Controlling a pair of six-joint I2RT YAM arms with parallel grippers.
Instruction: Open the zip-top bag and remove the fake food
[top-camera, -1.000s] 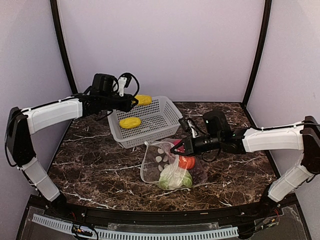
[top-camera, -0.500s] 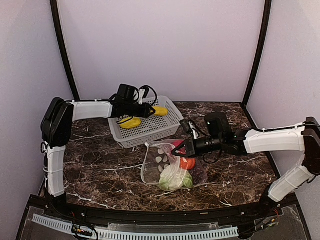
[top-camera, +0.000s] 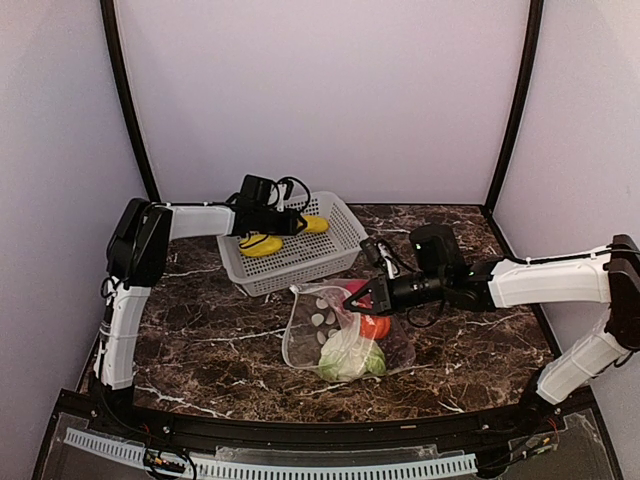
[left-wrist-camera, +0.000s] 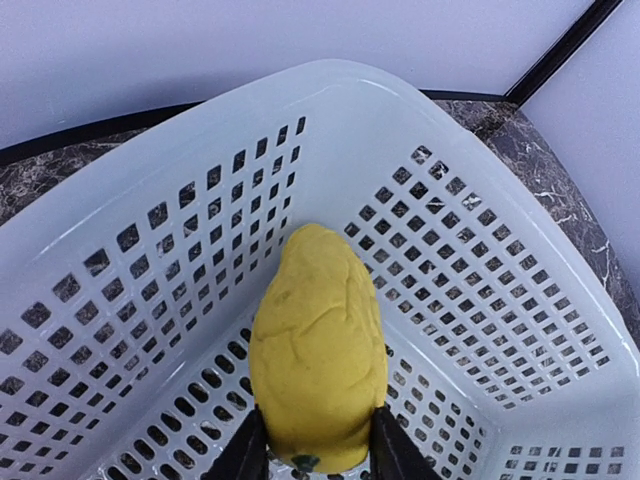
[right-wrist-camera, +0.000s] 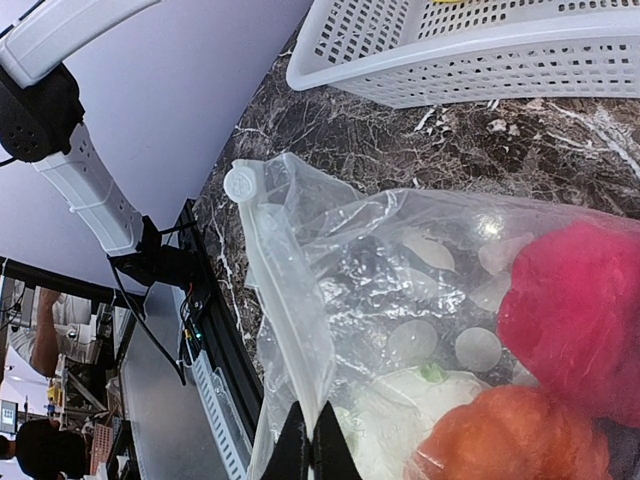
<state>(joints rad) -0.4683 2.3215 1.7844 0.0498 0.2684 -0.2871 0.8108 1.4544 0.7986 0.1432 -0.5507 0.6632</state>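
A white perforated basket (top-camera: 299, 274) is seen at 11 o'clock from the zip-top bag (top-camera: 312, 330), just beside it on the dark, white-veined marble desk (top-camera: 200, 330). The left arm (top-camera: 195, 218) is stretched in from 9 o'clock over the basket's rim, and the left jaws are opening around a yellow piece (left-wrist-camera: 318, 350) of the fake food, letting go of its near end inside the basket (whether it touches the basket floor cannot be told). A second yellow piece (top-camera: 261, 244) is lying in the basket toward 8 o'clock of the first one. The bag is lying crumpled at the desk's middle, with its zip strip (right-wrist-camera: 285, 300) along the edge toward 9 o'clock. The right arm (top-camera: 545, 280) is reached in from 3 o'clock, and the right jaws are pinched shut on the bag's zip strip, so that part of the contents is covered by the arm in the top view. Inside the bag a red piece (right-wrist-camera: 580, 300), an orange piece (right-wrist-camera: 510, 445) and a pale leafy piece (top-camera: 350, 355) are pressed together; something dark at 3 o'clock of the leafy piece is too dim to be named. The desk is enclosed by pale lilac walls (top-camera: 320, 90), with black posts (top-camera: 515, 100) at the back corners, and a grey slotted strip (top-camera: 270, 465) is run along the near edge.
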